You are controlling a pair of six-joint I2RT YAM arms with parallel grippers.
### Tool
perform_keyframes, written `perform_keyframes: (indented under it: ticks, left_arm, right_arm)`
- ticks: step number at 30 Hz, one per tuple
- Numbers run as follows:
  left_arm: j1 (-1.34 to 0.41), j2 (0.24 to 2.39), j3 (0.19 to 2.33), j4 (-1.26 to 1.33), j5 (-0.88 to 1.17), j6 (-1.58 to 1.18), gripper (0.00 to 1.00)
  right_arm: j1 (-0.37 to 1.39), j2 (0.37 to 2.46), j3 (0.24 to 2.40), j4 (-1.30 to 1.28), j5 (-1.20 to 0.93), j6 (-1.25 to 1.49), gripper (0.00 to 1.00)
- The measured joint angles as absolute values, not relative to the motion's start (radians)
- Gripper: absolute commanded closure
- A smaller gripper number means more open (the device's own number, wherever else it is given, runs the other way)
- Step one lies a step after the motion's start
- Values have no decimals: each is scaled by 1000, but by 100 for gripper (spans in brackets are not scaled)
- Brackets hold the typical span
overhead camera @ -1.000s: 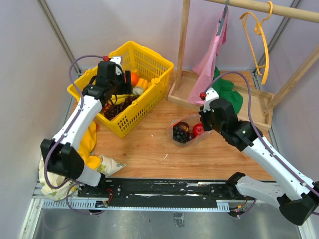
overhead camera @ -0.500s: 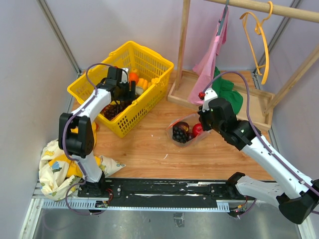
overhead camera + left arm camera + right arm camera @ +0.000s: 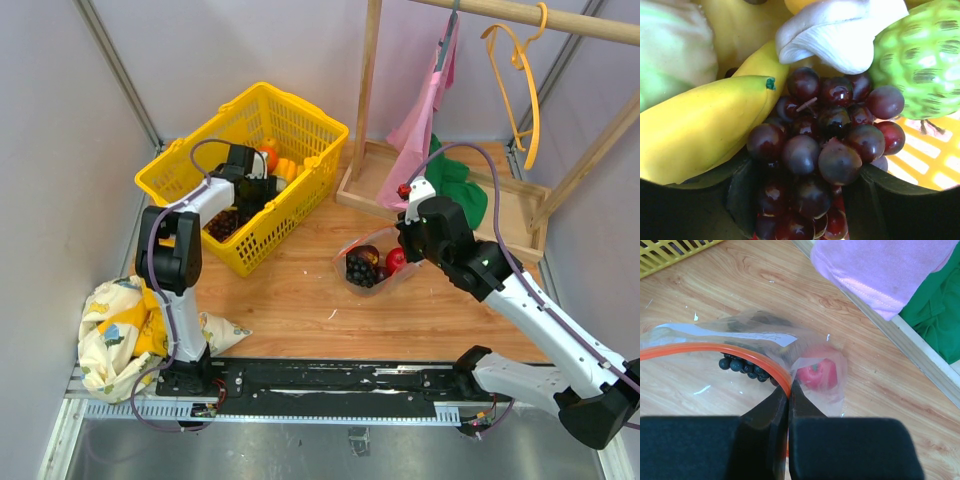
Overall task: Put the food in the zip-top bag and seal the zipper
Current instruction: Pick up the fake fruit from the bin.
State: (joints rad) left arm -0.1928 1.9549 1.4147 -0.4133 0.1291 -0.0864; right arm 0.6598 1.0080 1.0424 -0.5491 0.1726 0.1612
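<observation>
The right claw is clenched on the zipper of the zip-top bag (red apple inside) at mid-table. At ten o'clock from it, the left claw is released, its fingers either side of the grapes in the basket.

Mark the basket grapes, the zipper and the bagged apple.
Basket grapes (image 3: 815, 150), left wrist view, middle of bunch.
Zipper (image 3: 705, 346), right wrist view, top of arc.
Bagged apple (image 3: 817, 374), right wrist view, red body.

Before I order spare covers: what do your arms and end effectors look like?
Left arm and right arm: white shells, black joints, each trailed by a grey-purple cable. Red knob at the right wrist. Left end effector and right end effector have plain black fingers.
</observation>
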Motion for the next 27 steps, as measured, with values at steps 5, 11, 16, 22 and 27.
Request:
perform_keyframes:
  ticks: [5,11,16,22,27]
  left_arm:
    - [-192,1962,1430,-428,153,-88,68]
    - [-193,1932,1430,-460,150,-85,86]
    - [-193,1855,1425,-475,132,-83,94]
    - [-193,1731,1398,-472,99,-87,99]
    - [-193,1621,1371,-470,63,-94,100]
  right_arm:
    - [660,1008,1042,-548,172,162,99]
    - [660,1008,1042,-547,165,165,99]
    - [660,1008,1042,-547,156,173,99]
    - [660,1008,1042,-547,148,183,99]
    - [660,1008,1042,-547,138,184,99]
